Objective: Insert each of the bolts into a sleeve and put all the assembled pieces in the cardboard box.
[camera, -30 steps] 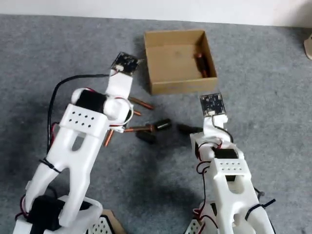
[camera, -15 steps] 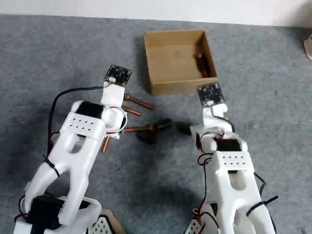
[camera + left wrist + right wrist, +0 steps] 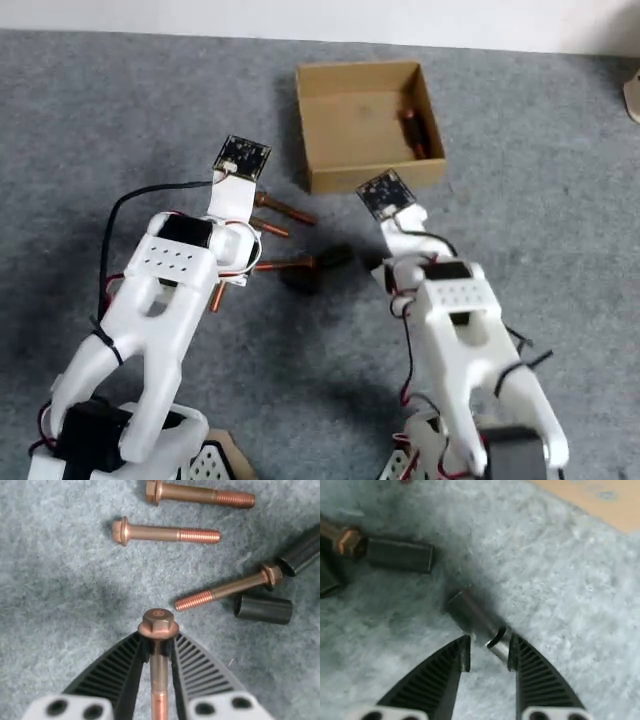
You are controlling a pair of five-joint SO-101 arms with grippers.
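Bolt (image 3: 158, 623) — clamped in closed jaws of left gripper (image 3: 159, 642), head protruding | sleeve (image 3: 470, 612) — flat on carpet (image 3: 560, 200), one end between parted jaws of right gripper (image 3: 489, 645) | box (image 3: 372, 178) — toward far edge.

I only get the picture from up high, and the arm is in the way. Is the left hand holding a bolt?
Observer: Yes. The left hand is shut on a copper bolt, and the hex head pokes out past the fingertips.
Operator: Has the right hand got a sleeve?
Observer: It isn't gripped. The right hand is open, with the near end of a black sleeve between its fingers.
Operator: The bolt in the middle looks stuck into a sleeve. Is it?
Observer: No. That loose bolt has its head end right beside the other sleeve, and its thread points away, so it is not inserted.
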